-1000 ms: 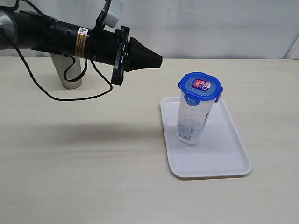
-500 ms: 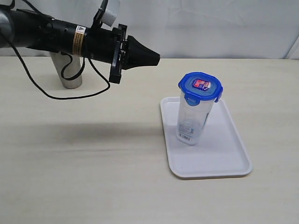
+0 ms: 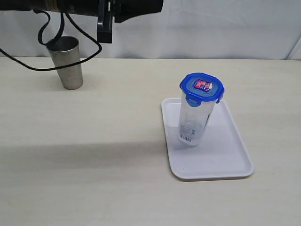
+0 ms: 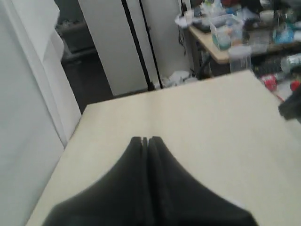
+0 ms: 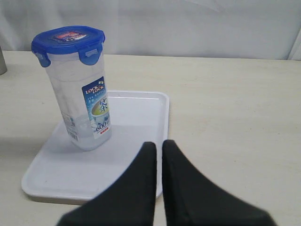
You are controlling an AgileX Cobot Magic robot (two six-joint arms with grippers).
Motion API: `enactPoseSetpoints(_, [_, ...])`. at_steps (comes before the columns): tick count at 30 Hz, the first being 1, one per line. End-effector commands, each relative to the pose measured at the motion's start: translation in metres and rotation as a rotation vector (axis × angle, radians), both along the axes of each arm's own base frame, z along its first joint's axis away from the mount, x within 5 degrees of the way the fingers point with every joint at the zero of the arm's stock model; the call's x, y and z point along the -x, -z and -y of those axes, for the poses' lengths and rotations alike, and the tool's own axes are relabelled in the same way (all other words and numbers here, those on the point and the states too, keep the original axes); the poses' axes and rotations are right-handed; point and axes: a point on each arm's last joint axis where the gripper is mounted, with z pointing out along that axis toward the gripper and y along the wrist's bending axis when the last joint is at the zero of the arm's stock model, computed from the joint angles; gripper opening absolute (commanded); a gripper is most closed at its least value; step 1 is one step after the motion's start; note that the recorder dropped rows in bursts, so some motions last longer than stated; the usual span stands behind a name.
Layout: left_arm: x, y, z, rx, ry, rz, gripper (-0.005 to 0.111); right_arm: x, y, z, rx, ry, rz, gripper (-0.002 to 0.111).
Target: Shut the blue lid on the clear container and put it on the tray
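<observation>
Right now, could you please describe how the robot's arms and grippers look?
The left arm is a black tube with a flat black flange and loose black cables looping off it. The left gripper and right gripper both have matte black fingers tapering to narrow tips.

The pale table (image 3: 94, 165), maybe of wood, carries a flat white tray (image 3: 225, 155) on its right part. A grey metal cup (image 3: 67, 66) stands upright at the far left, well apart.
</observation>
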Motion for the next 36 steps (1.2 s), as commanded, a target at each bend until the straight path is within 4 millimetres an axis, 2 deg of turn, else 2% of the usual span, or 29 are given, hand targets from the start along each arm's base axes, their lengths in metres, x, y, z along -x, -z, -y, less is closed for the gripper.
enactPoseSetpoints(1, [0.028,0.004,-0.005,0.18,-0.073,-0.174,0.0,0.0,0.001,0.0,0.007,0.004,0.0,0.004])
enactPoseSetpoints(3, [0.038,0.011,-0.012,0.171,-0.143,-0.101,0.0,0.0,0.001,0.0,0.007,0.004,0.0,0.004])
enactPoseSetpoints(6, [0.058,0.023,-0.025,0.111,-0.238,-0.125,0.0,0.0,0.001,0.0,0.007,0.004,0.0,0.004])
enactPoseSetpoints(8, [0.068,0.03,-0.034,0.1,-0.343,-0.175,0.0,0.0,0.001,0.0,0.007,0.004,0.0,0.004])
enactPoseSetpoints(14, [0.095,0.036,-0.073,0.236,-0.771,-0.36,0.0,0.0,0.001,0.0,0.007,0.004,0.0,0.004])
enactPoseSetpoints(18, [0.132,0.044,-0.086,0.2,-0.795,-0.227,0.0,0.0,0.001,0.0,0.007,0.004,0.0,0.004])
enactPoseSetpoints(21, [0.155,0.053,-0.102,0.239,-0.857,-0.233,0.0,0.0,0.001,0.0,0.007,0.004,0.0,0.004])
enactPoseSetpoints(25, [0.179,0.062,-0.13,0.377,-1.005,-0.301,0.0,0.0,0.001,0.0,0.007,0.004,0.0,0.004])
enactPoseSetpoints(27, [0.192,0.064,-0.14,0.407,-1.046,-0.274,0.0,0.0,0.001,0.0,0.007,0.004,0.0,0.004])
enactPoseSetpoints(32, [0.222,0.072,-0.159,0.473,-1.119,-0.16,0.0,0.0,0.001,0.0,0.007,0.004,0.0,0.004])
enactPoseSetpoints(36, [0.244,0.087,-0.167,0.532,-1.159,-0.093,0.0,0.0,0.001,0.0,0.007,0.004,0.0,0.004])
